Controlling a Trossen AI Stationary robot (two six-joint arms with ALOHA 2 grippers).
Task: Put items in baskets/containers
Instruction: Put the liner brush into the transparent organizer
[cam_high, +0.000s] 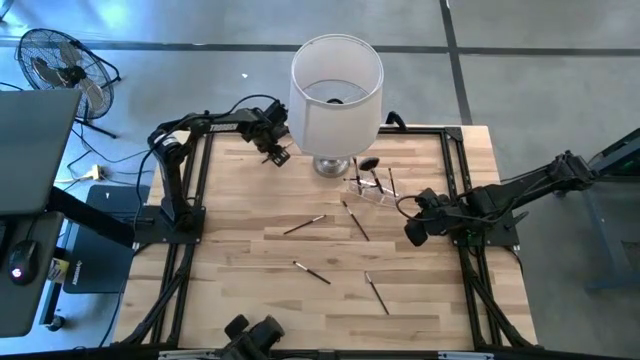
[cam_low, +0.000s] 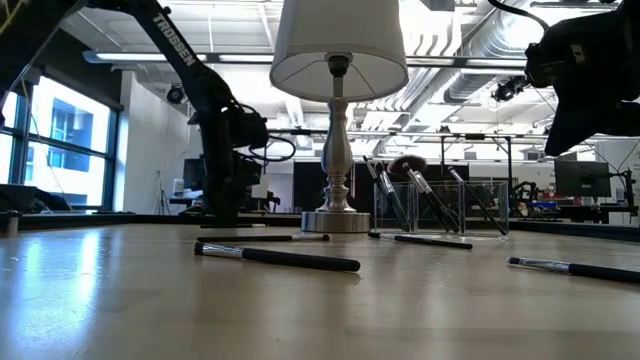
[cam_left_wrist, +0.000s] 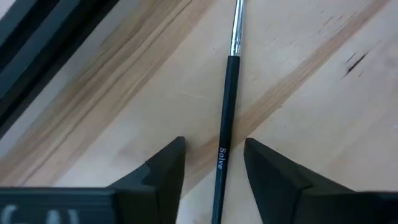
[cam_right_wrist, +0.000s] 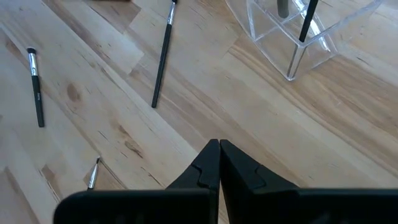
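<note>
A black-handled brush (cam_left_wrist: 225, 106) with a silver ferrule lies flat on the wood at the table's far left. My left gripper (cam_left_wrist: 214, 165) is open just above it, one finger on each side of the handle, touching nothing; it also shows in the high view (cam_high: 275, 152). My right gripper (cam_right_wrist: 219, 163) is shut and empty, above the table's right side (cam_high: 415, 232). The clear holder (cam_high: 372, 186) stands beside the lamp base with several brushes leaning in it (cam_low: 440, 205). Loose brushes lie flat on the table (cam_high: 304, 225) (cam_high: 355, 220) (cam_high: 312, 272) (cam_high: 377, 293).
A big white lampshade on a silver base (cam_high: 336, 90) stands at the far middle, between my left gripper and the holder. Black frame rails (cam_high: 190, 210) run along the table's left and right sides. A fan (cam_high: 60, 65) and a desk stand off the table's left.
</note>
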